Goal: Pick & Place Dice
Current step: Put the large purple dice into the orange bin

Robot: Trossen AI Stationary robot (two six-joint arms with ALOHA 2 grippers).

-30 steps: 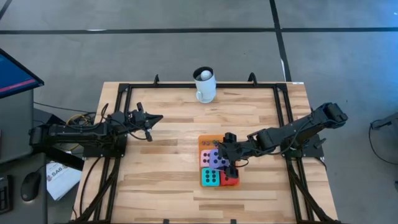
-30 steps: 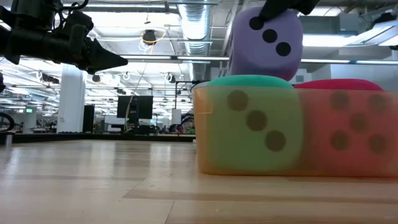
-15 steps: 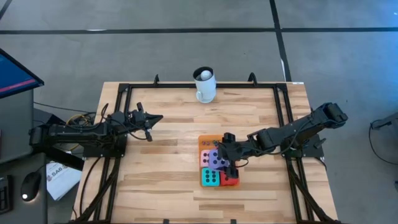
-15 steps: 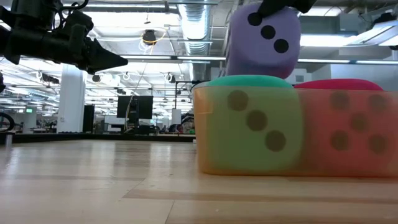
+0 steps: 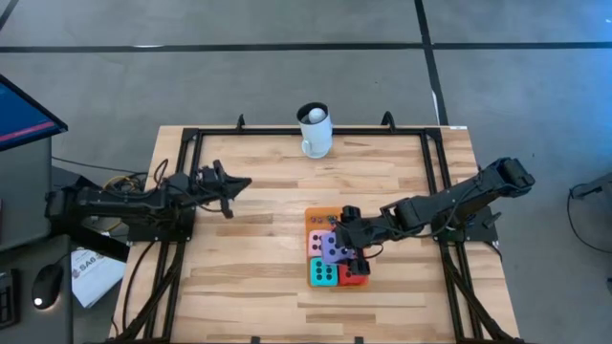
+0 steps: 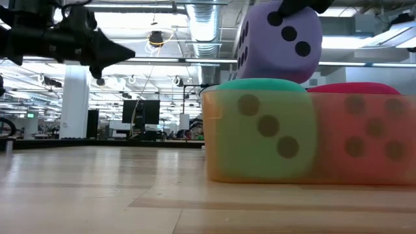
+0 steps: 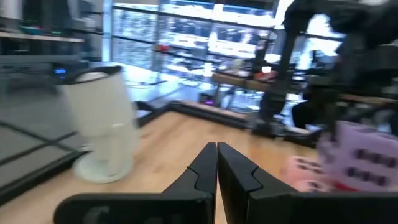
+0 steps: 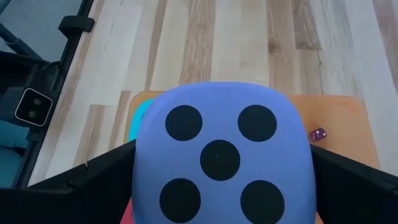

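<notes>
right gripper [image 5: 348, 237] clamped on the purple die [image 5: 334, 248], held just above the teal die [image 5: 323, 273] and red die [image 5: 355, 276] at the table's 5 o'clock. left gripper [image 5: 241, 182] pinched together, empty, out toward 9 o'clock.

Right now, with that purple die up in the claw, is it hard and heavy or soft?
Probably soft and light: the purple die has rounded, cushion-like edges, and the right claw holds it aloft at its sides. Flat faces suggest it would settle, not roll.
</notes>
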